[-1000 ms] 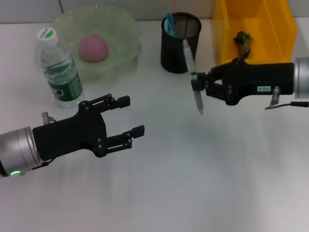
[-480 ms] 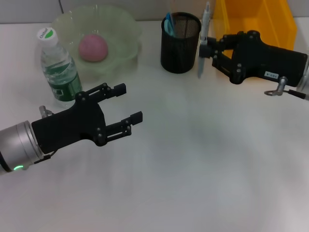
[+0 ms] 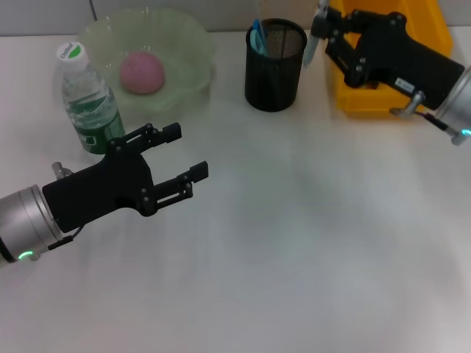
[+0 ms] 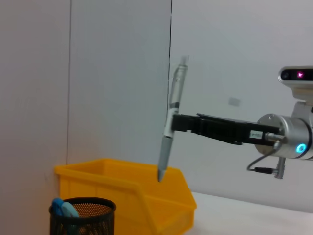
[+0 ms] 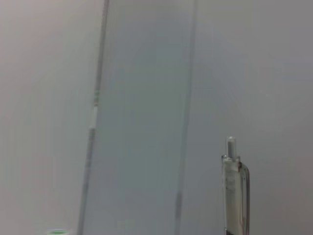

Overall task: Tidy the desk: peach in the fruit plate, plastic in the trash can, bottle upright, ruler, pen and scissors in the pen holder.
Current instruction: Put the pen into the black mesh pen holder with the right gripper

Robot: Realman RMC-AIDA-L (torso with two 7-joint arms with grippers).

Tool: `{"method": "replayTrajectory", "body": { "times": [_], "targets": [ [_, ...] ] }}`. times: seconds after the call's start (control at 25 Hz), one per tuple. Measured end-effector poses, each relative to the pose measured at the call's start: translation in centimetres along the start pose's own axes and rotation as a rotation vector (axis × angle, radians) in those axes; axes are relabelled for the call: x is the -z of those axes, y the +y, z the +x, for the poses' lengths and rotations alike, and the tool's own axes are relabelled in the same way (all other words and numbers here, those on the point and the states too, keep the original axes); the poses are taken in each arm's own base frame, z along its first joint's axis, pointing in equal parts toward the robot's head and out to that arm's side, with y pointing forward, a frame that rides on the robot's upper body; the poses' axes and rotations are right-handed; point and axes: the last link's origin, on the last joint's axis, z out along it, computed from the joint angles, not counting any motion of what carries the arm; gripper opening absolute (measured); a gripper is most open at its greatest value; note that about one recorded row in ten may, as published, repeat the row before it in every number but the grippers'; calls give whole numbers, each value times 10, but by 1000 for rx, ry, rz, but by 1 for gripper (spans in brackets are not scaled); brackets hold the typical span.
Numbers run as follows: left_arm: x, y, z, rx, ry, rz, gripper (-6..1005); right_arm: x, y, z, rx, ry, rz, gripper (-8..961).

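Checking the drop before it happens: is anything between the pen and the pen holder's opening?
Nothing visible. The right gripper holds the pen upright, tip down, above and to one side of the pen holder. The scissors lean at the holder's left rim, leaving its mouth mostly open.

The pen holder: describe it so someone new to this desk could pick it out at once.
Start at the far edge of the white desk. Between the pale green fruit plate and the yellow trash can stands the pen holder, a black wire-mesh cup with the blue-handled scissors poking out. It is the only dark, see-through cylinder there; the right gripper holds the pen by its rim.
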Motion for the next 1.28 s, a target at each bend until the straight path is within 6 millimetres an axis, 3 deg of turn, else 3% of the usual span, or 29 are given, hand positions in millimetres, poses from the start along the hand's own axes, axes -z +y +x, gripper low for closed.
{"method": "replayTrajectory", "body": {
  "times": [0.44,1.28],
  "targets": [
    [-2,-2,-1,15,9,32,752,-36,-28,8,-59,77,198,142],
    [-4,-3,-1,21,14,40,753,-91,-30,14,-65,244,227,150]
  ]
}}
